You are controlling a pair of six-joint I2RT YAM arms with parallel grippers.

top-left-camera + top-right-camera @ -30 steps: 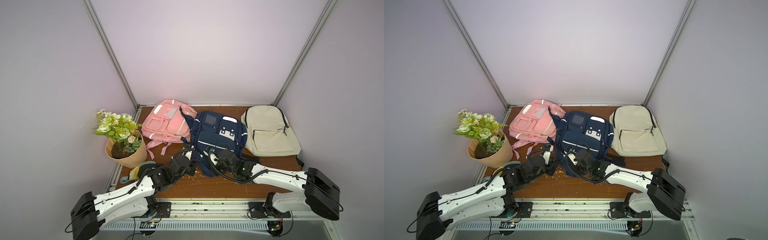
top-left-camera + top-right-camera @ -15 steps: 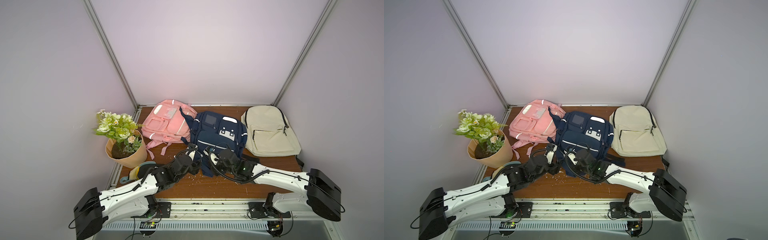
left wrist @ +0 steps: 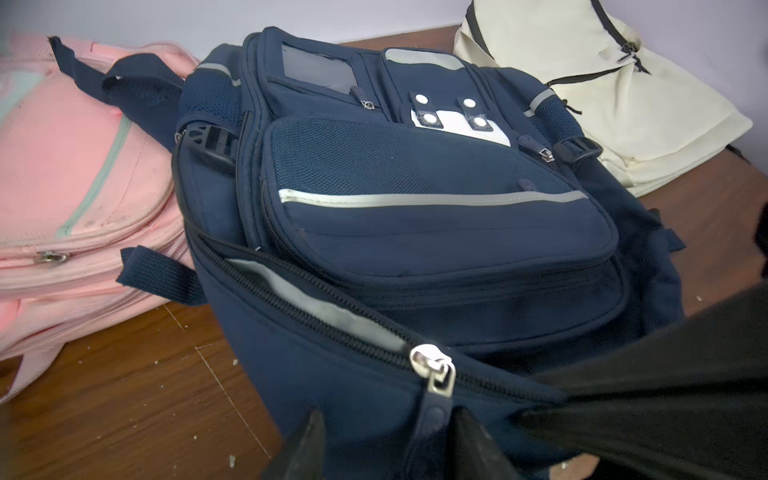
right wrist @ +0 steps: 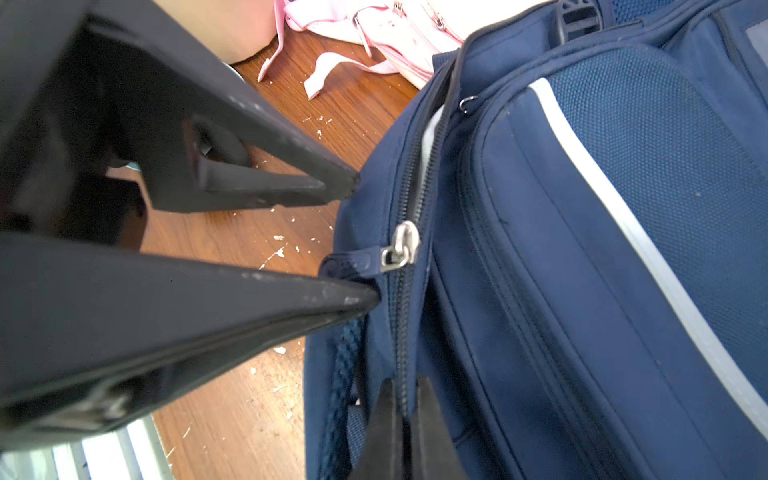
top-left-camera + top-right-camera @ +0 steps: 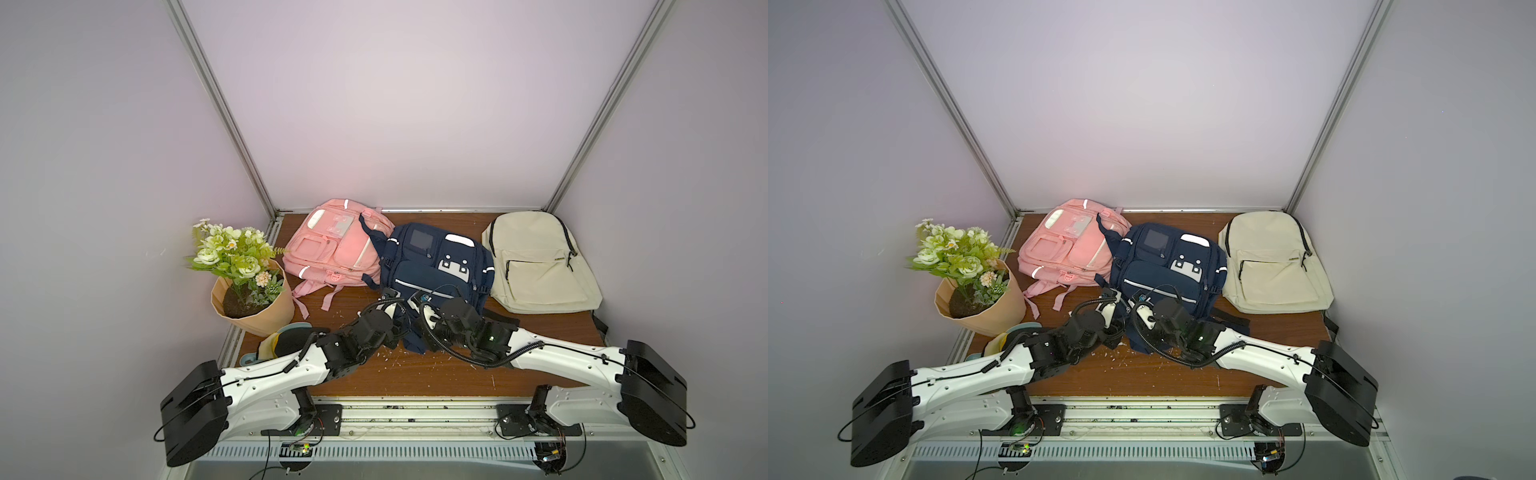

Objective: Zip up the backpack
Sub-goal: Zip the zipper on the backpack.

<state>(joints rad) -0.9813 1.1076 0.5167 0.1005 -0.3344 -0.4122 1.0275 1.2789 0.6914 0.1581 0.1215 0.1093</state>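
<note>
My left claw [image 4: 363, 240] gapes around the zip tab [image 4: 349, 264] on the navy pack [image 5: 436, 266]; right claw [image 4: 406, 384] pinches its seam. Pink pack [image 5: 332, 245] touches it; beige pack [image 5: 536, 262] just beside.

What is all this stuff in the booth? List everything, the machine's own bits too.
table: one, brown wood, under everything.
pink backpack: one, pink, back left.
navy backpack: one, dark blue, middle, main zip partly open.
cream backpack: one, cream, back right.
zipper pull: one, silver with blue tab, navy backpack's near edge.
flower pot: one, tan, left, beside pink backpack.
flowers: one bunch, white and green, in the flower pot.
small items: count unclear, teal, yellow, black, by the pot, partly hidden.
left gripper: one, black, open around the zipper pull's tab.
right gripper: one, black, shut on the navy backpack's zip seam.
</note>
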